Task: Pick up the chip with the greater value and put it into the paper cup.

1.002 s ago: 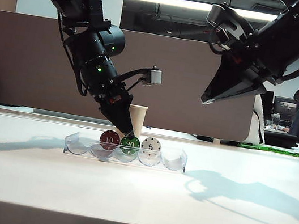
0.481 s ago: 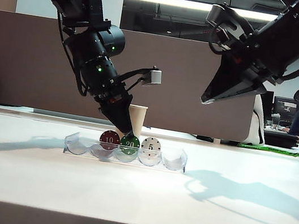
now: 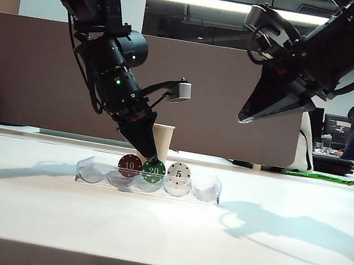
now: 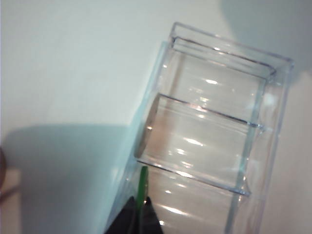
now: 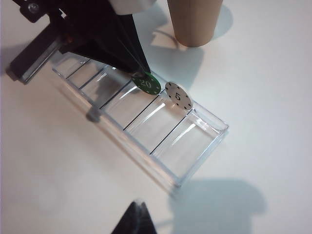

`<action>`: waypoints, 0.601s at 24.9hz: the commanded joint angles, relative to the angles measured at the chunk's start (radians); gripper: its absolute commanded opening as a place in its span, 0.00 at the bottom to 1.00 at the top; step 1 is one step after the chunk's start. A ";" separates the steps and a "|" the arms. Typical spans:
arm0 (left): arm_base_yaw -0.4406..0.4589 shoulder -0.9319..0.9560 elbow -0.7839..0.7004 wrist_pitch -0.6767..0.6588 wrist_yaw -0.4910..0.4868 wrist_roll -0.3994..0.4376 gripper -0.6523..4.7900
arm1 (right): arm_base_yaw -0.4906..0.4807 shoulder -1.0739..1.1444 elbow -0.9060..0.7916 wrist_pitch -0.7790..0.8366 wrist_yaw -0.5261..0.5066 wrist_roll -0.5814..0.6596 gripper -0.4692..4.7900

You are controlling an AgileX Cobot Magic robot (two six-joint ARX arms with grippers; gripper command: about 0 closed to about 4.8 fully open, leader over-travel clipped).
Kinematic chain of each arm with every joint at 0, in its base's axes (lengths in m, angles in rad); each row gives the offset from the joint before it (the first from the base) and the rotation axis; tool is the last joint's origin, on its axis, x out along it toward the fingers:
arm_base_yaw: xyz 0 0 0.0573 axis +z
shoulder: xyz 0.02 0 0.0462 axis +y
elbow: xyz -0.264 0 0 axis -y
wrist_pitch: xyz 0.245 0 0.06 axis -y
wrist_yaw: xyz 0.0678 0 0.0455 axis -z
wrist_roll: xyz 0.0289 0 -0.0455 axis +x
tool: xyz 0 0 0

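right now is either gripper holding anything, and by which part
The left gripper is shut on the green 20 chip, pinching its top edge while it stands in the clear tray. The right gripper hangs above the table, holding nothing.

Left gripper (image 3: 153, 159) low, jaws pinched closed; right gripper (image 3: 241, 119) raised, closed.

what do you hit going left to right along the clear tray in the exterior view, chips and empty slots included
Empty end slot of the clear tray → red 10 chip → green 20 chip, pinched at its top by the left gripper → white 5 chip → empty end slot. The right gripper hangs high, further right.
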 commanded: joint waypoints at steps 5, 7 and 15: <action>0.000 0.001 0.001 -0.013 0.016 -0.001 0.11 | 0.000 -0.003 0.003 0.012 -0.006 0.002 0.08; 0.000 0.000 0.001 -0.013 0.016 -0.005 0.11 | 0.000 -0.003 0.003 0.010 -0.006 0.002 0.08; -0.002 -0.016 0.004 -0.025 0.015 -0.007 0.11 | 0.000 -0.003 0.003 0.010 -0.005 0.001 0.08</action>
